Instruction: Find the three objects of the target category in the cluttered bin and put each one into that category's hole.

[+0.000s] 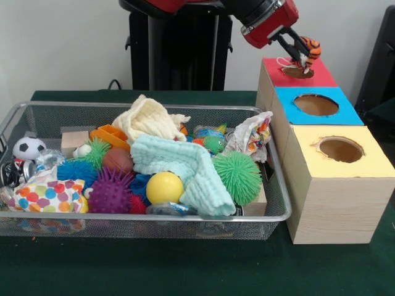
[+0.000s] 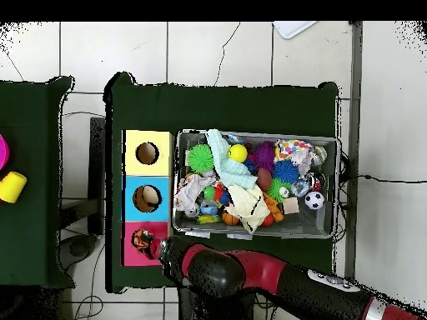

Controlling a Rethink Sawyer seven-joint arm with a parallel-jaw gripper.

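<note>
Above the red-ringed hole (image 1: pixel 298 72), the pincer (image 1: pixel 300 54) pinches a small orange-and-black striped toy (image 1: pixel 311 47), apparently with a pale cord or tag hanging toward the opening. The hole tops the red box, the one farthest from the front camera, next to the blue-topped box (image 1: pixel 316 105) and the yellow-topped box (image 1: pixel 340 149). The cluttered bin (image 1: pixel 142 216) stands on the table (image 1: pixel 185 265) just beside the boxes, full of balls, cloths and spiky toys.

Risks, as judged:
- The toy appears off-centre to the hole; on release it may catch the rough edge and rest on the box top.
- The cord may snag on a finger and drag the toy out.
- The overhead view shows the toy over the opening, so rough alignment is confirmed.
</note>
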